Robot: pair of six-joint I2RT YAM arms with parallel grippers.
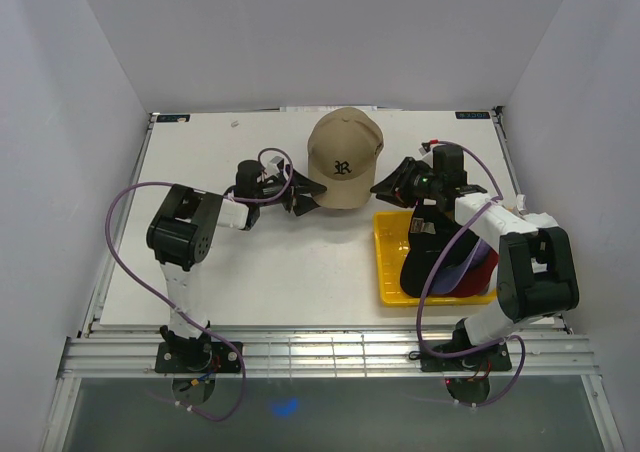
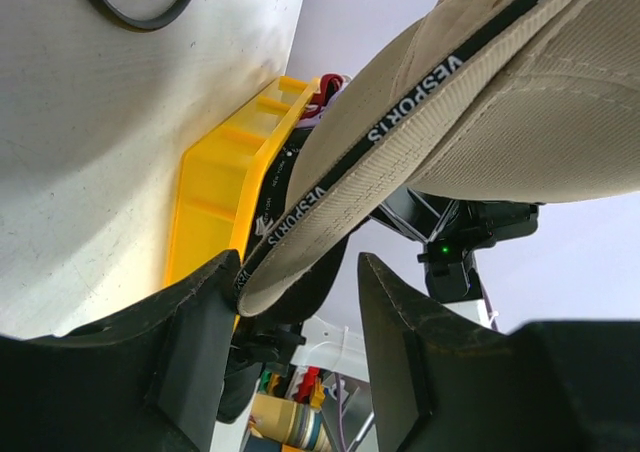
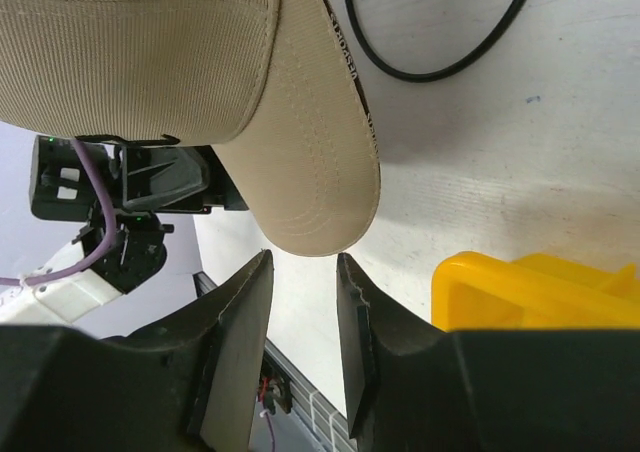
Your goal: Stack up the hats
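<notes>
White table [image 1: 260, 272] carries the tan cap [image 1: 345, 157] at upper centre. Left gripper [image 1: 300, 194] gapes wide astride its rim; right gripper [image 1: 385, 187], narrowly parted, holds nothing. Recommended: seat both deeper before closing, lift level.

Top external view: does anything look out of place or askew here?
The tan cap sits alone mid-table, raised off the table between the left end effector and right end effector, while the other hats lie in an uneven pile in the yellow tray. Nothing looks spilled or damaged.
</notes>
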